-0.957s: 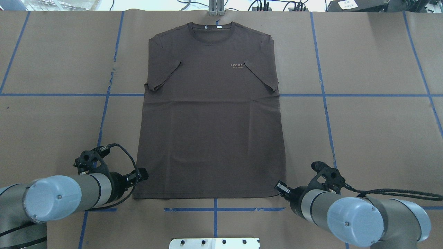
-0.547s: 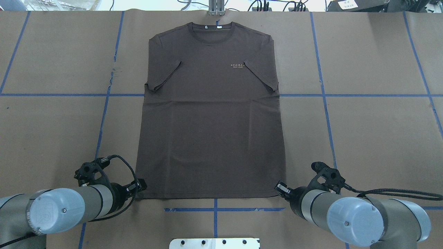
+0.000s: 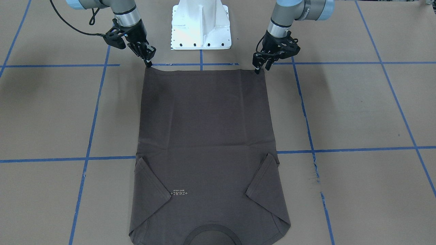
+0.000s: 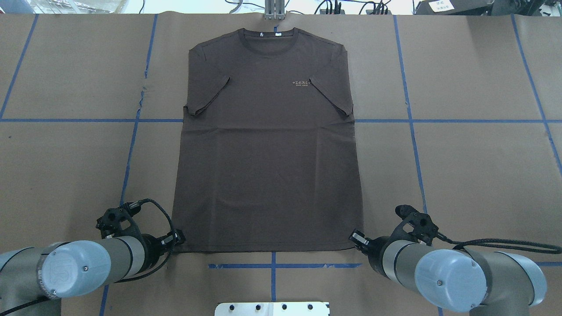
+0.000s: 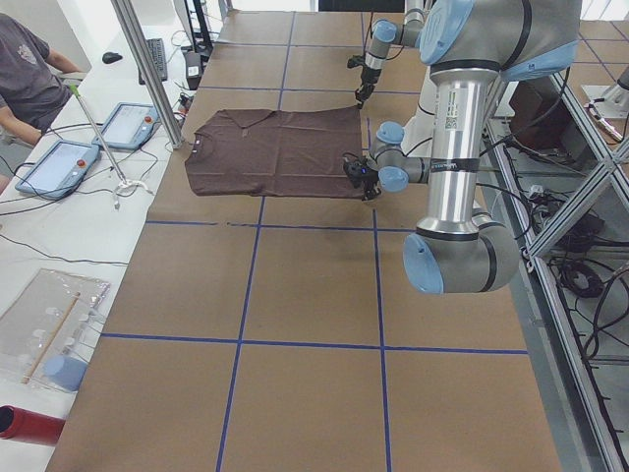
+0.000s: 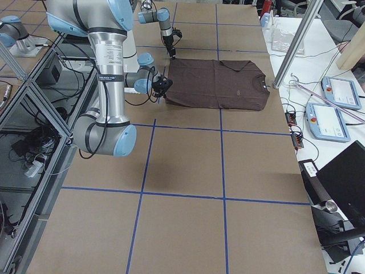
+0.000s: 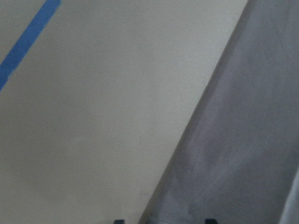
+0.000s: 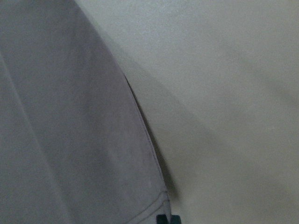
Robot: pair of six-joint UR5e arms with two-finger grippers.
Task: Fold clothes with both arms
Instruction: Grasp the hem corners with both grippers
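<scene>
The likeliest failure is an uneven lift. The left gripper is spread wide astride the near-left hem corner of the T-shirt. If it closes beside the edge, or on one layer only, that side sags and the fold skews. The right gripper is narrow and appears pinched on the near-right corner, though its wrist view shows little. Both arms reach low, wrists angled down at the table. The shirt lies flat mid-table, collar far.

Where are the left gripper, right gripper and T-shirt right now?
left gripper point(image 3: 261, 69): front-facing view, between its fingertips.
right gripper point(image 3: 149, 63): front-facing view, between its fingertips.
T-shirt point(image 4: 268, 175): overhead view, middle of its body.
</scene>
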